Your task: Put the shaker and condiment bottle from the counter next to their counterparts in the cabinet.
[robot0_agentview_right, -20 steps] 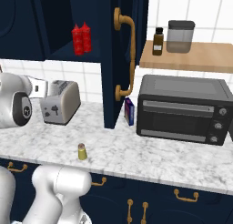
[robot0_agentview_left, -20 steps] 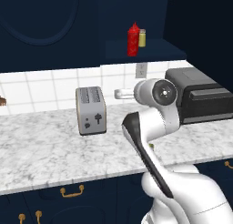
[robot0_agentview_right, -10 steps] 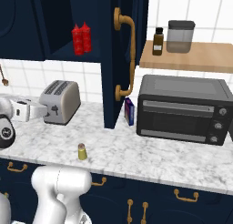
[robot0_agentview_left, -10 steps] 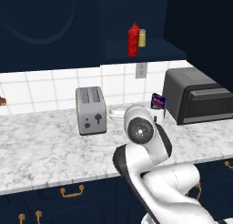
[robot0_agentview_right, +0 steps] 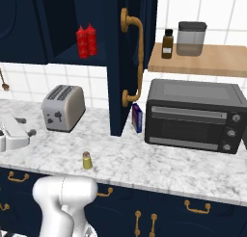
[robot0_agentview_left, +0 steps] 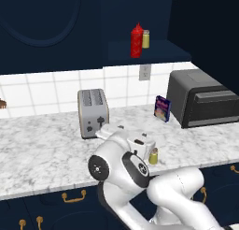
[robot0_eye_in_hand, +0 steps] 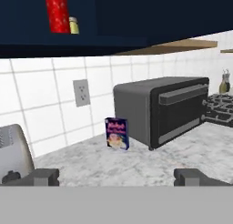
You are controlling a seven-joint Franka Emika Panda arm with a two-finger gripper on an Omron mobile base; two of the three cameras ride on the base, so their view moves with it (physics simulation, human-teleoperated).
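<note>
Gripper [robot0_eye_in_hand: 116, 176] low over the counter [robot0_agentview_left: 42, 154], fingers [robot0_eye_in_hand: 43, 176] spread wide w/ nothing between them. Shaker [robot0_agentview_right: 87, 160]: small olive-yellow cylinder, grey-silver cap, upright on the counter near its front edge, just beside the hand, apart from the fingers. Ahead of the tips: small purple box [robot0_eye_in_hand: 117, 133], black toaster oven [robot0_eye_in_hand: 159, 110] to its right, silver toaster [robot0_eye_in_hand: 13, 150] at left. Up above in the cabinet [robot0_agentview_right: 58, 24]: two red squeeze bottles [robot0_agentview_right: 86, 40] side by side, pale yellow shaker [robot0_agentview_left: 146, 39] next to them.
</note>
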